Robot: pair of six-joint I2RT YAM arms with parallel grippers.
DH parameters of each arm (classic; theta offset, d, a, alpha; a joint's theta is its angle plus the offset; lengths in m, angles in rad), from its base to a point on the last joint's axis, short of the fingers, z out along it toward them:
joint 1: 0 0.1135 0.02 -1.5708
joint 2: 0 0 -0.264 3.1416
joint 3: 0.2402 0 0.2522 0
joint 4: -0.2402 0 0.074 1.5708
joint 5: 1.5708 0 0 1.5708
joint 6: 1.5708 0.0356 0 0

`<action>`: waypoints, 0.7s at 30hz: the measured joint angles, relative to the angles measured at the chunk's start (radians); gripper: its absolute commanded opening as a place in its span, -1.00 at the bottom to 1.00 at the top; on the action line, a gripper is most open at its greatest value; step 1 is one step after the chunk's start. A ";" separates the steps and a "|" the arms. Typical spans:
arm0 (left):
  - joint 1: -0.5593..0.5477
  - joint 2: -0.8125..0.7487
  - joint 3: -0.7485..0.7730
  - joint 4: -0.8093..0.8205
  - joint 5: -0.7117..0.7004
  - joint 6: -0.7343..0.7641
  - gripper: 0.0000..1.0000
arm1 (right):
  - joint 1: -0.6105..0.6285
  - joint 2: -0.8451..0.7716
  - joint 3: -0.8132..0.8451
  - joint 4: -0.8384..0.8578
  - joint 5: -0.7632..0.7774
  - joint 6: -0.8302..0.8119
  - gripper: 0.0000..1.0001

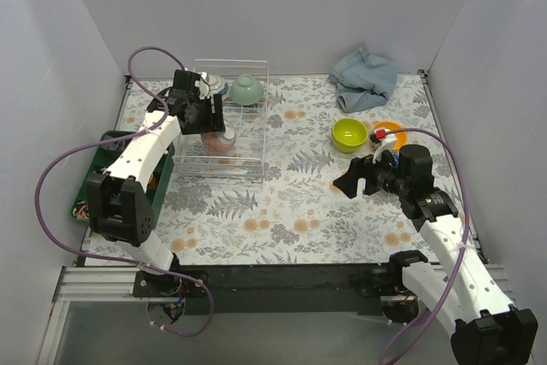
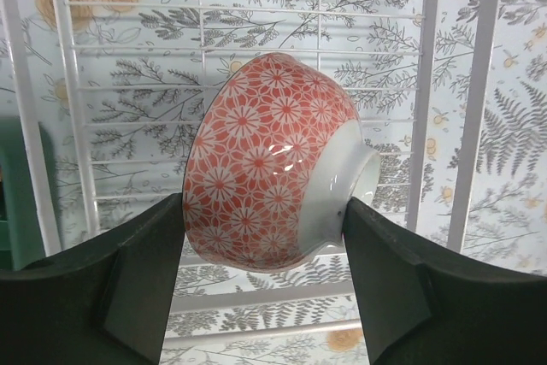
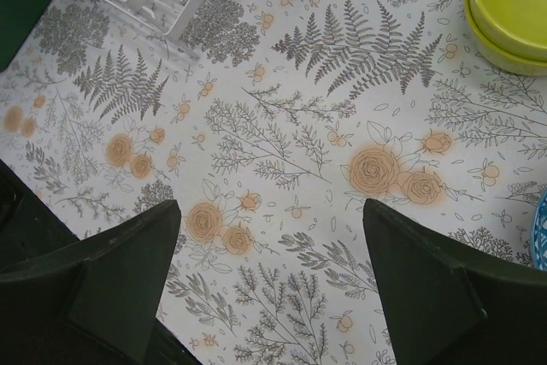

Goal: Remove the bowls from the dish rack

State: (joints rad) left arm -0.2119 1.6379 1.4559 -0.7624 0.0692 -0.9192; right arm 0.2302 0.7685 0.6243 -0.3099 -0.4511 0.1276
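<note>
Centre frame, the left gripper (image 2: 263, 215) pinches a red-patterned bowl (image 2: 265, 143), tipped on edge, over the rack (image 2: 427, 83). The right gripper (image 3: 272, 211) gapes wide, empty; lime bowls (image 3: 513, 6) upper right.

- Stacked lime green round bowls (image 3: 511, 6), ahead-right of the right gripper (image 3: 272, 207): cut by the frame corner.
- Blue-patterned rim (image 3: 542, 230), at its right: sliver only.
- Red-flowered white bowl (image 2: 269, 160) in the left gripper (image 2: 263, 211): interior hidden.
</note>
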 measured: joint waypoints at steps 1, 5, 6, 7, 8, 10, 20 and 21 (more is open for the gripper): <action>-0.017 -0.009 0.000 0.002 -0.026 0.022 -0.34 | 0.000 0.006 0.003 0.001 -0.004 0.000 0.90; -0.123 -0.035 0.000 0.020 -0.142 0.116 -0.35 | 0.000 0.026 0.015 0.004 -0.020 0.000 0.90; -0.156 -0.039 0.000 0.026 -0.173 0.142 -0.36 | 0.000 0.031 0.019 0.005 -0.024 -0.001 0.90; -0.183 -0.042 0.000 0.032 -0.202 0.167 -0.38 | 0.000 0.035 0.023 0.005 -0.027 -0.001 0.90; -0.212 -0.045 0.000 0.038 -0.224 0.193 -0.38 | 0.000 0.040 0.028 0.005 -0.032 -0.001 0.91; -0.266 -0.049 0.000 0.048 -0.268 0.243 -0.38 | 0.001 0.048 0.040 0.006 -0.041 -0.004 0.90; -0.454 -0.199 -0.098 0.198 -0.362 0.527 -0.30 | 0.001 0.124 0.148 0.003 -0.110 -0.030 0.90; -0.470 -0.218 -0.109 0.214 -0.356 0.557 -0.27 | 0.001 0.133 0.160 0.003 -0.118 -0.032 0.90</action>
State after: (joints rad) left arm -0.6815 1.4197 1.3464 -0.5480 -0.2871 -0.3622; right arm 0.2314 0.9016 0.7841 -0.3069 -0.5694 0.0956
